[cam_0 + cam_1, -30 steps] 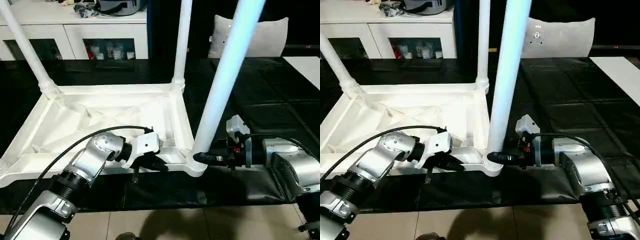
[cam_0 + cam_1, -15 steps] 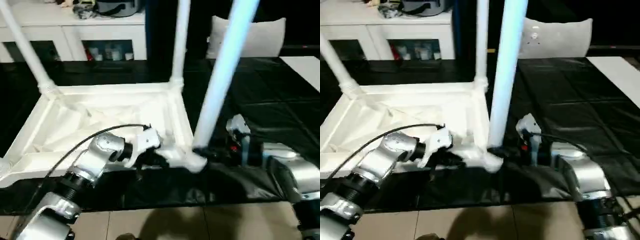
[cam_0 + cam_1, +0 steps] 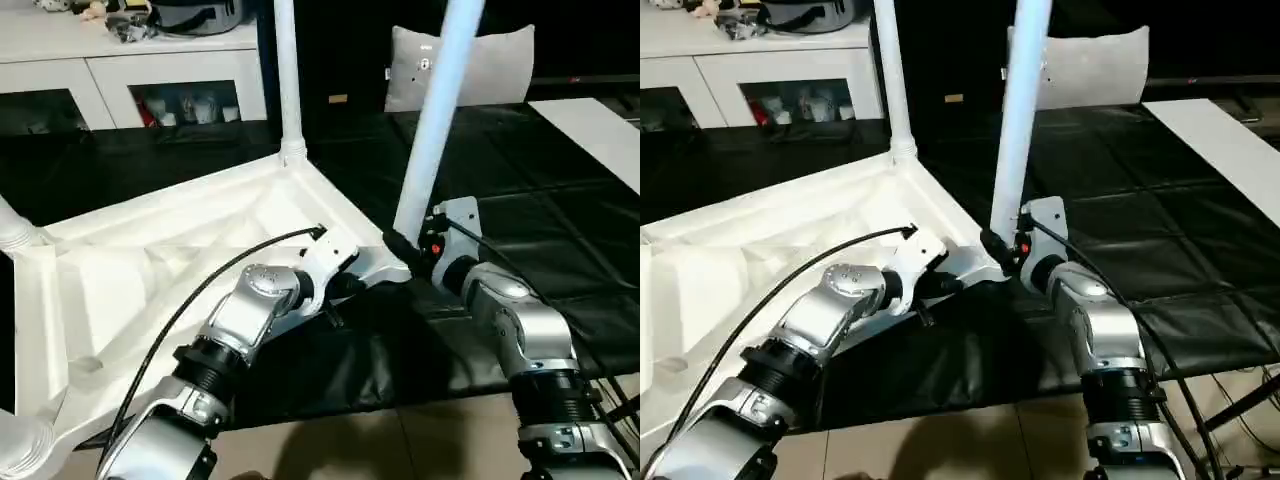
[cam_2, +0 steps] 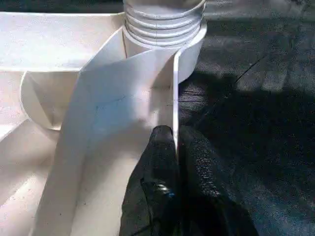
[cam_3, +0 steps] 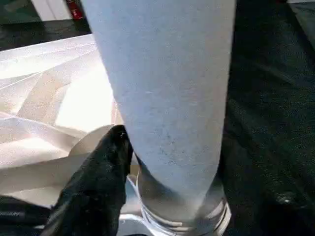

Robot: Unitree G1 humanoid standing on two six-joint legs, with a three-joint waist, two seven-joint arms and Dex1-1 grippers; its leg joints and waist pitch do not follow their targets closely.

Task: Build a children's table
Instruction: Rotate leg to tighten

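On the black mat, left gripper (image 4: 176,162) pinches the tabletop (image 3: 150,270) rim; right gripper (image 3: 400,248), at three o'clock, clasps a leg (image 3: 432,120).

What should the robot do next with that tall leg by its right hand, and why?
Probably hold on and keep turning the leg into its corner socket. The right gripper sits at the leg's base, one finger against it, and the left gripper pinches the tabletop's rim beside that corner, so the top is braced. The socket's ribbed collar hides the leg's end, so the leg may not be fully seated.
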